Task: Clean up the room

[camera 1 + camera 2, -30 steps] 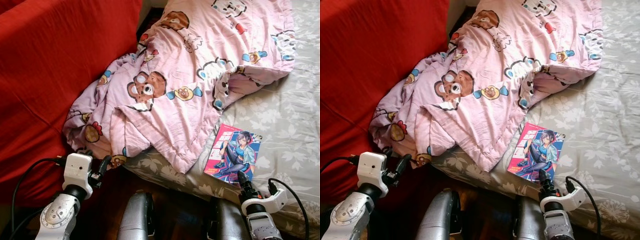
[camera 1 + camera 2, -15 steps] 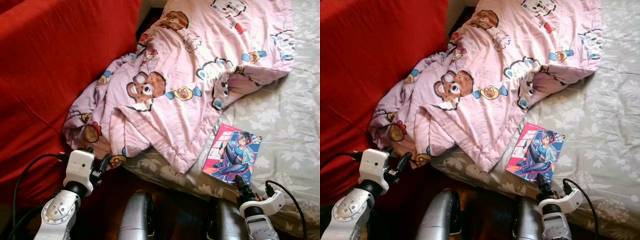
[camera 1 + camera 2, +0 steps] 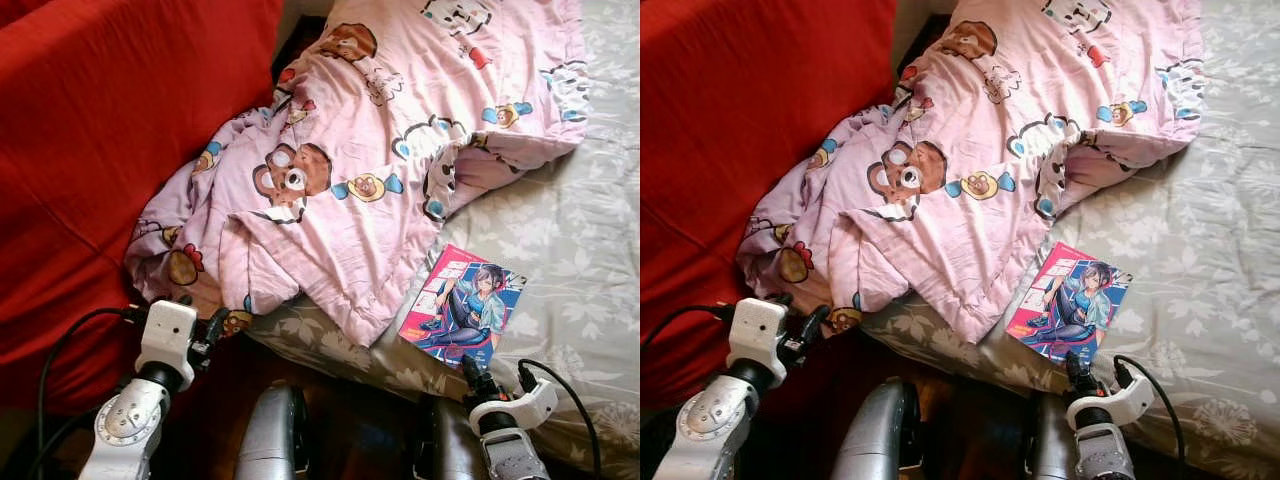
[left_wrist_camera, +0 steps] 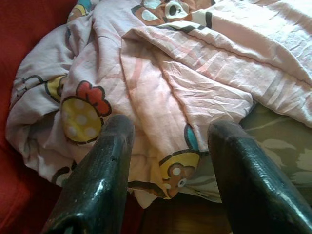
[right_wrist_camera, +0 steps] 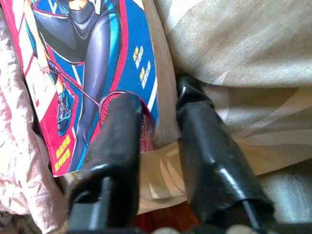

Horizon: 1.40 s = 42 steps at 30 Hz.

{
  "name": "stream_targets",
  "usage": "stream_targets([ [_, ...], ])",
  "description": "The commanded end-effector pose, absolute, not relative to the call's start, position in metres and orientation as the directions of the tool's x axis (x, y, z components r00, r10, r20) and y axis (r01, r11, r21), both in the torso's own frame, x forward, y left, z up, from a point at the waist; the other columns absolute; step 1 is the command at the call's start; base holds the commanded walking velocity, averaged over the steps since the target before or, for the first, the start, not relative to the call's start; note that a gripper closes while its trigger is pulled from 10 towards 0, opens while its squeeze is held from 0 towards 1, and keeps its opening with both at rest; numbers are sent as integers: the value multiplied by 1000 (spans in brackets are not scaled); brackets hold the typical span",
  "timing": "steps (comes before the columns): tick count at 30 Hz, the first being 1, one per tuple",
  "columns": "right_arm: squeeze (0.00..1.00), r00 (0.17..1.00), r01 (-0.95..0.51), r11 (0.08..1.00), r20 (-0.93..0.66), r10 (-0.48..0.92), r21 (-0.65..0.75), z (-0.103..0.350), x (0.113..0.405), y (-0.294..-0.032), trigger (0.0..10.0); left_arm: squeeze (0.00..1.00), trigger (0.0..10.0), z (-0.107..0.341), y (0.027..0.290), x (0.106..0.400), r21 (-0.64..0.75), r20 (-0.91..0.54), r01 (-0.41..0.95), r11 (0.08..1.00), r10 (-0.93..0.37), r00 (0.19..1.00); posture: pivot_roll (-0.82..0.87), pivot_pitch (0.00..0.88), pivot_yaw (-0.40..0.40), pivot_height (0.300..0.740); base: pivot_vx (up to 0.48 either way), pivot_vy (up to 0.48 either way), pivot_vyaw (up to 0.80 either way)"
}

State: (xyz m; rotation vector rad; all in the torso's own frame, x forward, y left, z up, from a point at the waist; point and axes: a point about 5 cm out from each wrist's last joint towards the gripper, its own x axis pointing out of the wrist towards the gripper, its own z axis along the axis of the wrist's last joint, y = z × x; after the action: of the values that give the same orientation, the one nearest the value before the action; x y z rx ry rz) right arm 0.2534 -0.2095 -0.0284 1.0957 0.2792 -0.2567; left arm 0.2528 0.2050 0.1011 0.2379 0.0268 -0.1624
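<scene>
A comic book (image 3: 462, 305) with a red and blue cover lies on the grey floral bed sheet (image 3: 575, 240), near the bed's front edge. My right gripper (image 3: 469, 364) is at the book's near edge. In the right wrist view its fingers (image 5: 122, 122) are apart at the comic book's edge, one over the cover and one beside the page edge. A crumpled pink cartoon blanket (image 3: 370, 150) covers the bed's left part and hangs over its corner. My left gripper (image 4: 168, 129) is open just in front of the blanket's hanging edge (image 4: 185, 92), touching nothing.
A large red cushion or cover (image 3: 100, 130) rises on the left beside the bed. Dark wooden floor (image 3: 360, 430) shows below the bed edge between my arms. The sheet to the right of the book is bare.
My right gripper has drawn left and back, and the comic book has shifted and turned left with it. The left arm has edged slightly right toward the blanket.
</scene>
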Motion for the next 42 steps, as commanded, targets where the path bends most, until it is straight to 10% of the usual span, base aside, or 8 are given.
stream_targets([
  [1, 0, 918, 381, 417, -391, -66, 825, -36, 246, -204, 0, 0, 10000, 92, 212, 247, 239, -80, 141, 961, -126, 989, 192, 243, 116, 620, 0, 0, 0],
  [16, 0, 919, 394, 504, -333, -210, 769, -19, 262, -214, 0, 0, 10000, 85, 204, 256, 219, -60, 121, 968, -111, 992, 137, 208, 67, 620, 0, 0, 0],
  [29, 0, 946, 323, 773, -162, -281, 546, 12, 267, -210, 0, 0, 10000, 75, 194, 258, 144, -36, 66, 987, -61, 997, 69, 174, -5, 620, 0, 0, 0],
  [30, 0, 968, 252, 879, -118, -223, 405, 25, 273, -207, 10000, 0, 10000, 72, 196, 257, 92, -36, 31, 995, -28, 999, 47, 164, -26, 620, 0, 0, 0],
  [42, 0, 996, 29, 991, -89, -17, 133, 45, 284, -186, 10000, 0, 10000, 58, 201, 247, -23, -56, -82, 996, 80, 995, 28, 135, -76, 634, 0, 0, 0],
])
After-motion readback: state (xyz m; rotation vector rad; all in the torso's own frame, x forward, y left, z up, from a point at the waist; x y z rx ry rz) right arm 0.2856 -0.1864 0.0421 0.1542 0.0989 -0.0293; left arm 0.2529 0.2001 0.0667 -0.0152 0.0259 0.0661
